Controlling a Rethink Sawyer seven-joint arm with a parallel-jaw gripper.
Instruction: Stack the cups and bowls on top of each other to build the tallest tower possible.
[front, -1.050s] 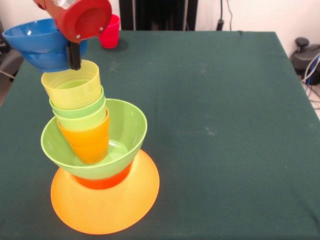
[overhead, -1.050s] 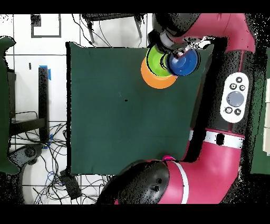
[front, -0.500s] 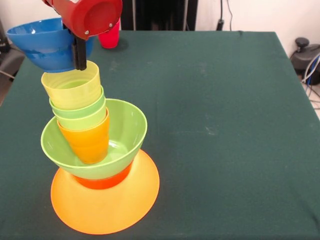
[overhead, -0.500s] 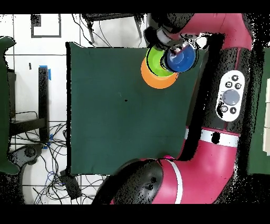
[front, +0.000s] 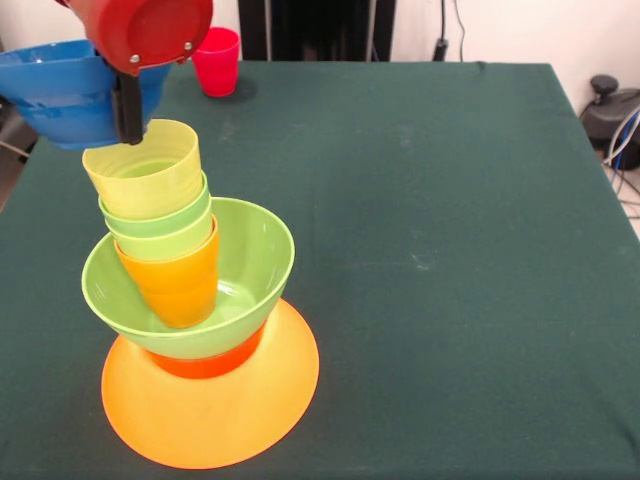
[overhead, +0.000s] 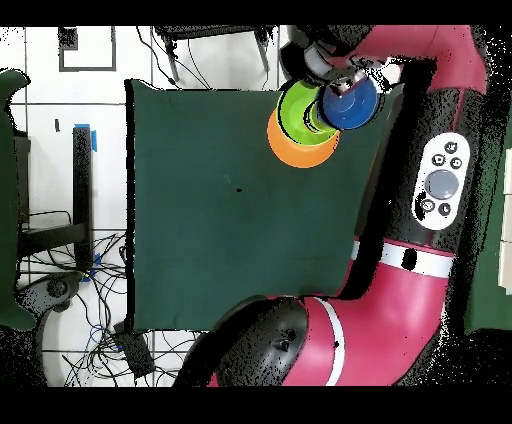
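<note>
**Holding a blue bowl up beside the tower**

Going from biggest to smallest, the green counter (front: 450, 250) comes first. It fills most of the front view and carries everything else.

Next is the red arm (overhead: 430, 250). In the overhead view it curves up the right side and reaches over the far corner of the counter.

The tower (front: 190, 300) stands on the counter near the left front edge. At the bottom is the very large orange bowl (front: 210, 415), turned upside down like a wide hat. A small orange-red bowl (front: 205, 362) sits on it. The lime green bowl (front: 250, 265) rests on top of that, open side up.

Inside the lime green bowl is a leaning pile of cups. The orange cup (front: 175, 280) is at the bottom. Two green cups (front: 160, 225) sit in it, and the yellow cup (front: 145, 170) is on top. The pile tips toward the left.

The blue bowl (front: 65, 85) is up in the air, just left of the yellow cup and a bit higher. The hand (front: 127, 105) has closed on the bowl's rim, with one dark finger (front: 128, 110) hanging down outside the bowl wall, close to the yellow cup's rim.

The red cup (front: 217, 60) stands alone at the far side of the counter, well apart from the tower.
</note>
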